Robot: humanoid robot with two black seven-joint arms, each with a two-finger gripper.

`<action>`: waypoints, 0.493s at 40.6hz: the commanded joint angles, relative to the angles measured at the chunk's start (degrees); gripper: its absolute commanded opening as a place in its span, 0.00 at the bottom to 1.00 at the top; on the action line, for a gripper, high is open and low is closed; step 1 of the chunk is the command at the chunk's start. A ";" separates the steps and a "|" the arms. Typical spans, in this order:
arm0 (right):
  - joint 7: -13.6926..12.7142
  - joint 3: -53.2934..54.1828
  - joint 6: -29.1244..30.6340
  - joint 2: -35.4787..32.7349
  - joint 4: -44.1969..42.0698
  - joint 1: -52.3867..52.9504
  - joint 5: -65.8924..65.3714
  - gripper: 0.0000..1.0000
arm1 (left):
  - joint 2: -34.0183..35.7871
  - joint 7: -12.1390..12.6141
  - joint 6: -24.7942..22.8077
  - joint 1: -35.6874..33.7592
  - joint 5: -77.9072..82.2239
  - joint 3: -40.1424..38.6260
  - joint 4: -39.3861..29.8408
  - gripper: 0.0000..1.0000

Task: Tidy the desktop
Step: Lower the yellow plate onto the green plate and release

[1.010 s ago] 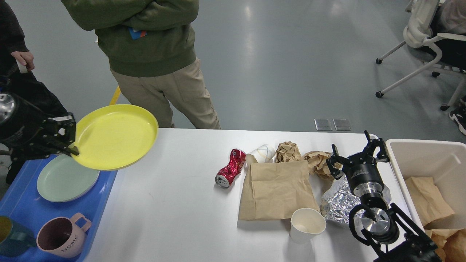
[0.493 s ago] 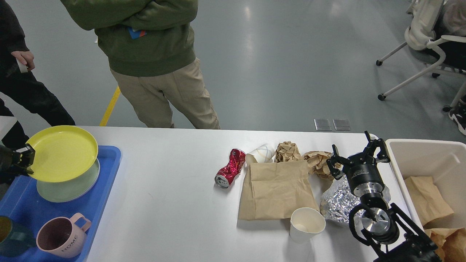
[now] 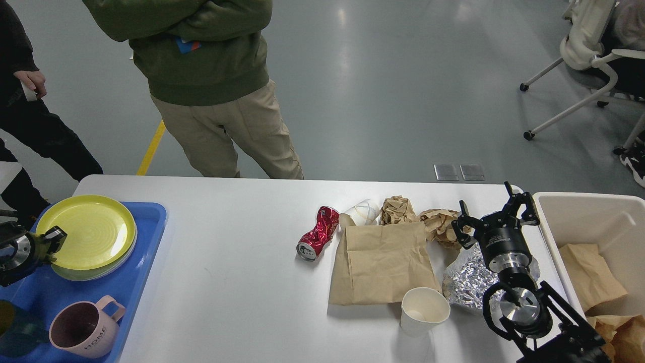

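The large plain white rectangular desktop (image 3: pixel 242 282) fills the middle of the head view, with a blue plastic tray (image 3: pixel 146 252) at its left end and a beige plastic bin (image 3: pixel 554 222) at its right.

A round yellow plastic plate (image 3: pixel 88 232) is seen stacked on a pale green plate (image 3: pixel 98 272) in the tray, so the dish-sorting step is judged to be at its close. The left gripper (image 3: pixel 53 237) is found at the plate's left rim; whether the rim is pinched or let go cannot be told, since the fingers are small and dark.

The rubbish is judged to be the work left: a crushed red metal can (image 3: pixel 318 233), a flat brown paper bag (image 3: pixel 385 262), crumpled brown paper balls (image 3: pixel 398 210), a crumpled sheet of silver foil (image 3: pixel 466 282) and a white paper cup (image 3: pixel 424 311). A pink ceramic mug (image 3: pixel 80 327) is already in the tray.

The right gripper (image 3: pixel 496 214) is held with its fingers spread wide and nothing between them, above the foil and beside the paper. A descent onto one piece and a carry to the bin is called for next.
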 commanded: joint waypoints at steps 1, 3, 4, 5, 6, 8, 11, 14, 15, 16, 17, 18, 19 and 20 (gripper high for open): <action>0.00 0.00 0.00 -0.08 0.00 0.00 0.00 1.00 | 0.16 0.01 -0.24 0.16 0.05 -0.43 -0.16 0.00; 0.00 0.00 0.00 -0.08 0.00 0.00 0.00 1.00 | 0.07 0.01 -0.24 0.16 0.05 -0.52 -0.25 0.00; 0.00 0.00 0.00 0.00 0.00 0.00 0.00 1.00 | 0.07 0.01 -0.24 0.16 0.05 -0.61 -0.33 0.00; 0.00 0.00 0.00 -0.08 0.00 0.00 0.00 1.00 | 0.07 0.01 -0.33 0.16 0.05 -0.61 -0.42 0.00; 0.00 0.00 0.00 -0.08 0.00 0.00 0.00 1.00 | -0.02 0.01 -0.33 0.16 0.05 -0.61 -0.60 0.00; 0.00 0.00 0.00 -0.08 0.00 0.00 0.00 1.00 | -0.02 -0.08 -0.33 0.25 0.40 -0.69 -1.39 0.00; 0.00 0.00 0.00 0.01 0.00 0.00 0.00 1.00 | -0.02 0.01 -0.33 0.34 0.41 -1.31 -2.27 0.06; 0.00 0.00 0.00 0.01 0.00 0.00 0.00 1.00 | -0.02 0.01 -0.24 0.34 0.49 -2.27 -2.36 0.22; 0.00 0.00 0.00 -0.08 0.00 0.00 0.00 1.00 | 0.07 0.01 -0.15 0.34 0.49 -2.45 -2.36 0.28; 0.00 0.00 0.00 -0.08 0.00 0.00 0.00 1.00 | 0.07 0.01 0.11 0.34 0.49 -2.54 -2.36 0.36; 0.00 0.00 0.00 0.00 0.00 0.00 0.00 1.00 | 0.16 0.01 0.37 0.34 0.49 -2.54 -2.36 0.45; 0.00 0.00 0.00 0.01 0.00 0.00 0.00 1.00 | 0.16 0.01 0.55 0.25 0.41 -2.63 -2.27 0.53; 0.00 0.00 0.00 0.01 0.00 0.00 0.00 1.00 | 0.24 0.01 0.64 0.25 0.41 -2.72 -2.27 0.68; 0.00 0.00 0.00 0.01 0.00 0.00 0.00 1.00 | 0.42 0.01 0.64 0.25 0.49 -2.80 -2.27 0.74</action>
